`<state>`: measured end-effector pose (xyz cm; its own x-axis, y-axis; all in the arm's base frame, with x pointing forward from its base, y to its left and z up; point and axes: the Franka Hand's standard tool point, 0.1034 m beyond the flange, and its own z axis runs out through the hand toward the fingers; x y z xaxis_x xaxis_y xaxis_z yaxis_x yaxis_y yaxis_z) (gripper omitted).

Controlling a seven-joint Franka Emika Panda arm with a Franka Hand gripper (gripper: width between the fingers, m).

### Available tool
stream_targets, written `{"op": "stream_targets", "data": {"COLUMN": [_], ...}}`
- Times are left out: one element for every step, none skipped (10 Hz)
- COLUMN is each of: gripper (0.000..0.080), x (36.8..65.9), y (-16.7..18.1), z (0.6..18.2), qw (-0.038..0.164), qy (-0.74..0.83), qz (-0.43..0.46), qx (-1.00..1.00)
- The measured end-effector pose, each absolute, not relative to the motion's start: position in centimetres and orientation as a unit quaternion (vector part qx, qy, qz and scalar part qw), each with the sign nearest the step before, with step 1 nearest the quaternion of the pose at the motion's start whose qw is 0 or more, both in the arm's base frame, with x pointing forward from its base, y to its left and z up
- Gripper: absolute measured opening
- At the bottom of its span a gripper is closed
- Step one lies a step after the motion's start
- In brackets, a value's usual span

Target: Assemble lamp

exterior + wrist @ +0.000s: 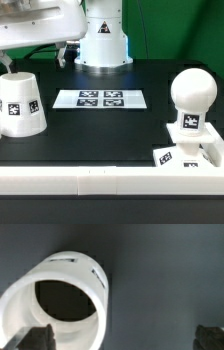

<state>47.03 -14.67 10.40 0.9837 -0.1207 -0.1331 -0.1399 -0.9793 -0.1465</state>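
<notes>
The white tapered shade (22, 105) stands on the black table at the exterior view's left, wide end down, with a tag on its side. In the wrist view I look down on the shade (78, 269) and into its dark open top. My gripper (122, 339) is open wide and empty above it. One finger (36, 339) hangs over the shade's rim and the other finger (210, 336) is well off to the side over bare table. The round bulb (191, 92) stands on the low square base (195, 152) at the exterior view's right.
The marker board (100, 98) lies flat in the middle at the back. A long white rail (100, 181) runs along the front edge. The robot's white pedestal (103, 40) stands at the back, and the arm (40, 25) reaches over the shade.
</notes>
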Motion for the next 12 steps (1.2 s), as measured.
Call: {"op": "stream_targets", "data": {"gripper": [0.0699, 0.0699, 0.0699, 0.0699, 0.0673, 0.0673, 0.0497, 0.0315, 0.0182, 0.0182, 0.0045, 0.0045], "x": [47.0, 47.1, 47.0, 46.9, 46.8, 46.7, 46.7, 46.7, 46.7, 46.7, 46.7, 46.7], "y": [-14.6, -14.7, -14.7, -14.7, -14.7, -14.6, -14.6, -14.6, -14.6, -14.6, -14.6, -14.6], "z": [9.9, 9.4, 8.8, 8.6, 8.5, 8.2, 8.1, 8.1, 8.1, 8.1, 8.1, 8.1], "qw": [0.076, 0.075, 0.074, 0.073, 0.073, 0.073, 0.073, 0.073, 0.073, 0.073, 0.073, 0.073], "qy": [0.065, 0.064, 0.065, 0.065, 0.065, 0.064, 0.065, 0.064, 0.065, 0.065, 0.064, 0.064], "qz": [0.064, 0.067, 0.07, 0.072, 0.074, 0.076, 0.077, 0.077, 0.077, 0.077, 0.077, 0.077], "qx": [-0.993, -0.993, -0.993, -0.993, -0.992, -0.992, -0.992, -0.992, -0.992, -0.992, -0.992, -0.992]}}
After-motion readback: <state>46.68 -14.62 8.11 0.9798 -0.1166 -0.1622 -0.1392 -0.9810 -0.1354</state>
